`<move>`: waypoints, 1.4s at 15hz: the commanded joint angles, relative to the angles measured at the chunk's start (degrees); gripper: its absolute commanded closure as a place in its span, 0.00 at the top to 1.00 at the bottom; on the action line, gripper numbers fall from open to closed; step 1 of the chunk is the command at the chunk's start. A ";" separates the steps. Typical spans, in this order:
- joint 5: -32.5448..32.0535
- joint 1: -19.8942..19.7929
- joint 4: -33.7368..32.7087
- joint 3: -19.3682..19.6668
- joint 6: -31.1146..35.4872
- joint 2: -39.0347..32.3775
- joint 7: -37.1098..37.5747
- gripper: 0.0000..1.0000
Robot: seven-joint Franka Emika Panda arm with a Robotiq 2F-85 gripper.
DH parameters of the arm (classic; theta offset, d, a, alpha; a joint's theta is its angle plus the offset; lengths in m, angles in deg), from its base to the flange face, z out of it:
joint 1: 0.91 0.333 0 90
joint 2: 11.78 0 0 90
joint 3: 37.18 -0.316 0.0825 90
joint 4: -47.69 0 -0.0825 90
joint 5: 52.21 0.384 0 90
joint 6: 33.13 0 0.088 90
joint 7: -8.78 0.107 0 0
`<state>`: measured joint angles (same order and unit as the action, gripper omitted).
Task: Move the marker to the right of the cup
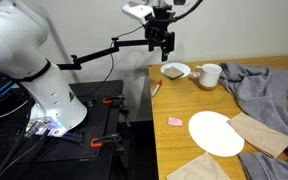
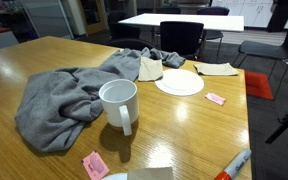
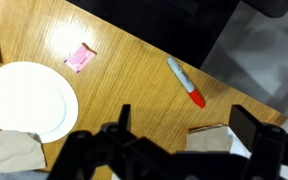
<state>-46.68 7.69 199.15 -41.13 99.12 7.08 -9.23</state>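
Observation:
The marker has a pale body and a red cap. It lies on the wooden table near its edge, and shows in both exterior views. The white mug stands upright with its handle to the side, apart from the marker. My gripper hangs above the table, open and empty. In the wrist view its fingers are spread, with the marker lying beyond them on the table. The mug is out of the wrist view.
A white plate with a folded brown napkin on it sits between marker and mug. There is another white plate, a pink scrap, a grey cloth beside the mug, and brown napkins.

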 commanded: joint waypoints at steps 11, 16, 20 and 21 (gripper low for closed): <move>1.63 8.84 6.00 1.74 24.49 -10.66 -20.43 1.00; 5.93 8.12 4.24 0.09 24.96 -16.43 -29.03 1.00; 2.37 6.28 3.19 -2.41 27.65 -20.98 -27.36 1.00; 1.19 5.87 3.05 -2.92 28.34 -21.82 -26.83 1.00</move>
<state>-42.98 15.45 203.65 -41.87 124.59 -11.18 -36.98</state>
